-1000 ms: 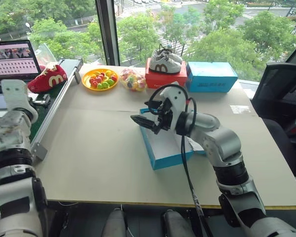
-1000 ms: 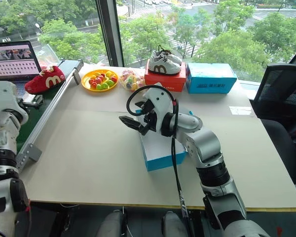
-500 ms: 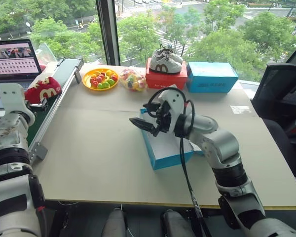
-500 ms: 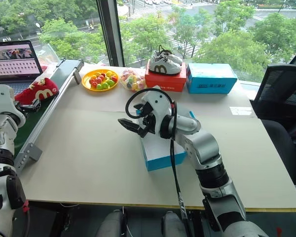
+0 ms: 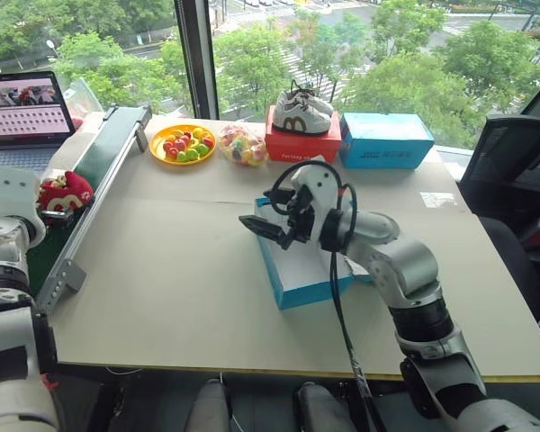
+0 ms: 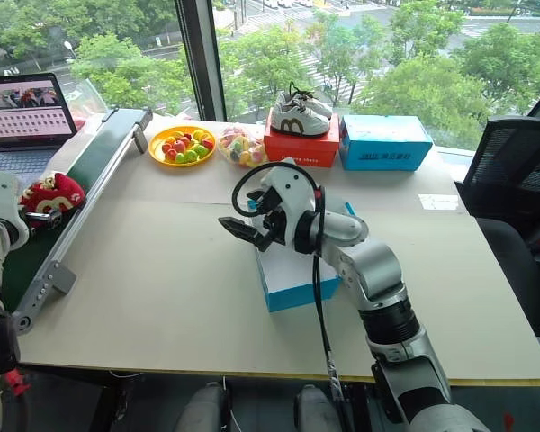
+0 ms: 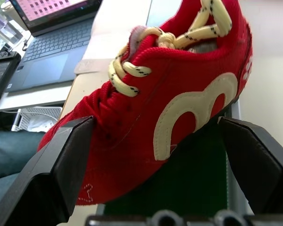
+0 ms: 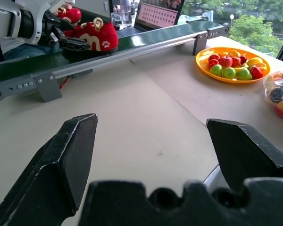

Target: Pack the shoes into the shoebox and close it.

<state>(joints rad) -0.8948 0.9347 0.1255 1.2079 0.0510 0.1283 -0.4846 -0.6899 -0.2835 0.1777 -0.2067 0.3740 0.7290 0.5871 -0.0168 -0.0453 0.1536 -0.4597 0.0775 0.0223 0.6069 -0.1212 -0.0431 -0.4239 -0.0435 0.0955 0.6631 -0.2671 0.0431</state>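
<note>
1 red shoe [image 7: 170, 108] lies on green belt [image 5: 90, 166] at desk's [image 5: 180, 270] left edge, long axis across L fingers [image 7: 47, 174], which stand wide either side of it, no clear contact. Toe/heel direction unclear. R fingers [image 8: 75, 146] wide open, empty, over blue box [image 5: 301, 270] mid-desk.

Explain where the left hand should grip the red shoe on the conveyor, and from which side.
Grip the red shoe across its laced midfoot, sole and laces between the fingers. The open left hand already straddles it from its side with the white mark, toe and heel jutting past either finger.
</note>
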